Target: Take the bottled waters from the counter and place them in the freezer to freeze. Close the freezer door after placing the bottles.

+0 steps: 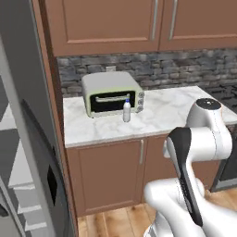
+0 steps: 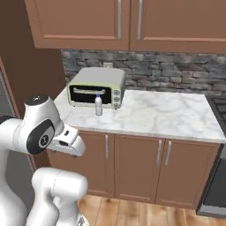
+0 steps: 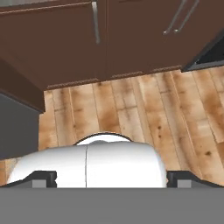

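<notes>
Standing upright on the marble counter (image 1: 166, 111), a single water bottle (image 1: 127, 111) with a blue cap sits just in front of the toaster oven (image 1: 112, 94), near the oven's right end and its knobs. At the left, the grey freezer (image 1: 23, 152) has its door swung open, with pale shelves showing inside. Over the wooden floor (image 3: 144, 109), the gripper (image 3: 112, 178) points down at the brown cabinet doors (image 3: 87, 39), its two fingertips (image 3: 43, 178) spread wide apart with nothing between them.

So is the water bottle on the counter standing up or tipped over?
Upright: the bottle stands on its base, blue cap up, before the toaster oven.
</notes>
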